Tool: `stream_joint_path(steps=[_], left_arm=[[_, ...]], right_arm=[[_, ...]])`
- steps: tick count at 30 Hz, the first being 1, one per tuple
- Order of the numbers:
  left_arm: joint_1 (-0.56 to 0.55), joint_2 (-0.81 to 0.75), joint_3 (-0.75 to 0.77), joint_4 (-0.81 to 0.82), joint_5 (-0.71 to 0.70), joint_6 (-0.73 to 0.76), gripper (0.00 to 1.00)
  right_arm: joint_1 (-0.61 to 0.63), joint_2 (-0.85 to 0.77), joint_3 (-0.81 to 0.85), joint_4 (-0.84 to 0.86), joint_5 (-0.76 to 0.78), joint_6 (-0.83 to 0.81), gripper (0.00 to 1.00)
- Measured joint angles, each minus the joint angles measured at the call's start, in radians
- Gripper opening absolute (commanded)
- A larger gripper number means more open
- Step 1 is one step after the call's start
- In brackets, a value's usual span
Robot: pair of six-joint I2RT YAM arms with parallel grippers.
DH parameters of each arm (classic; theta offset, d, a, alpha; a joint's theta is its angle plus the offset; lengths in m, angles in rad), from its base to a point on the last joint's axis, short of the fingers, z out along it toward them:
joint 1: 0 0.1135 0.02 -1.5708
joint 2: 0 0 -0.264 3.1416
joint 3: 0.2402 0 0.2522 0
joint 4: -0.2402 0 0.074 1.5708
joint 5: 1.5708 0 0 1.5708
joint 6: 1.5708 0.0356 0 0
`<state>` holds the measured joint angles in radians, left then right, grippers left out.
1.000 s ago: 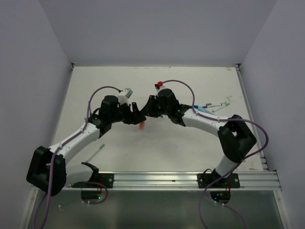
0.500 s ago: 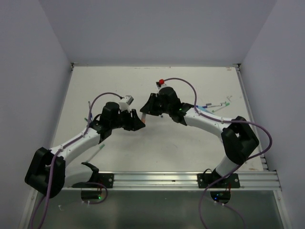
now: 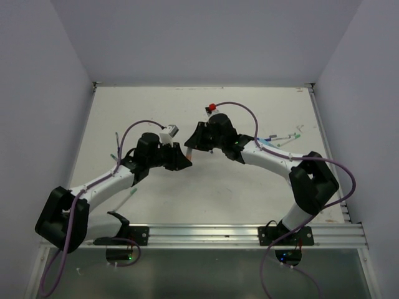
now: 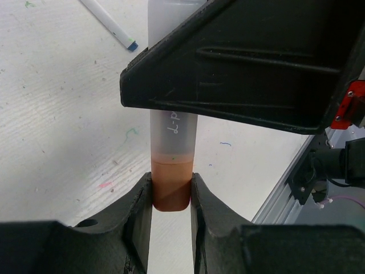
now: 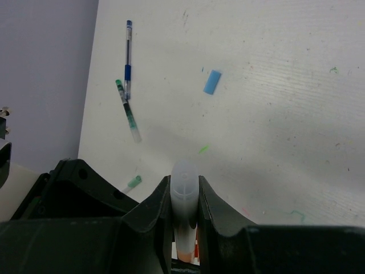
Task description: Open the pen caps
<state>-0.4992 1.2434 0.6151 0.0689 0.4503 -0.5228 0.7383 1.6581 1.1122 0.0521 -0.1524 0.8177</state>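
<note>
Now left gripper pinches the orange cap, mid-air; right gripper clamps the pen barrel just beyond it. Risk: shallow hold on cap slips when pulled, or skewed pull drags pen through right gripper.
</note>
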Motion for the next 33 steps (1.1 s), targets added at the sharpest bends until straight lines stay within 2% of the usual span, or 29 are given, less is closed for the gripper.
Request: stream_joint_path(steps=[8,11,15,18,20,28,33], left_arm=[[-0.008,-0.021,-0.032,0.066,-0.022,-0.026,0.00],[-0.038,-0.059,-0.038,0.072,-0.115,-0.028,0.00],[-0.079,-0.108,-0.039,0.088,-0.296,-0.031,0.00],[-0.080,-0.137,-0.039,0.092,-0.382,-0.034,0.00],[-0.081,-0.157,-0.039,0.088,-0.421,-0.033,0.00],[-0.109,-0.162,-0.001,0.019,-0.463,-0.034,0.00],[-0.114,-0.144,-0.002,0.061,-0.449,-0.035,0.00]], right_arm=[[-0.020,0.009,0.045,-0.056,0.003,0.003,0.00],[-0.040,0.034,0.100,-0.101,-0.009,0.035,0.00],[-0.073,0.150,0.313,-0.264,-0.078,0.053,0.00],[-0.080,0.253,0.505,-0.401,-0.120,0.040,0.00],[-0.079,0.284,0.578,-0.454,-0.133,0.026,0.00],[-0.093,0.283,0.582,-0.484,-0.165,0.022,0.00],[-0.131,0.294,0.605,-0.528,-0.222,0.041,0.00]])
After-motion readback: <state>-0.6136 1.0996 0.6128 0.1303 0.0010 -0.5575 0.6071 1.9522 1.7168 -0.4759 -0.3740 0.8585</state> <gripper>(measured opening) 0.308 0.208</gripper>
